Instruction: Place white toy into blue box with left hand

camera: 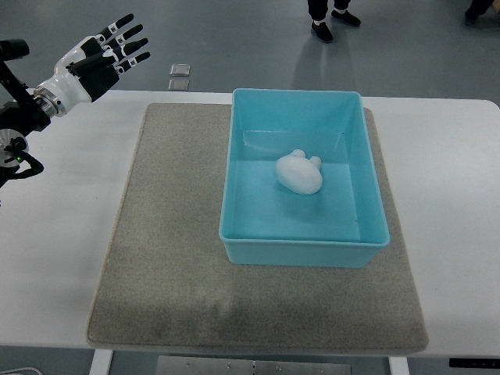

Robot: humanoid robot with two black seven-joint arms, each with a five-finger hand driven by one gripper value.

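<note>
The white toy (299, 173) lies on the floor of the blue box (234, 180), a little behind the box's middle. The box stands on a grey mat on the white table. My left hand (117, 47) is raised at the far upper left, well away from the box, with its fingers spread and nothing in them. The right arm does not show.
The grey mat (172, 234) covers the middle of the white table (62, 258). A person's feet (328, 19) stand on the floor beyond the table's far edge. Two small floor plates (180, 76) lie just past that edge.
</note>
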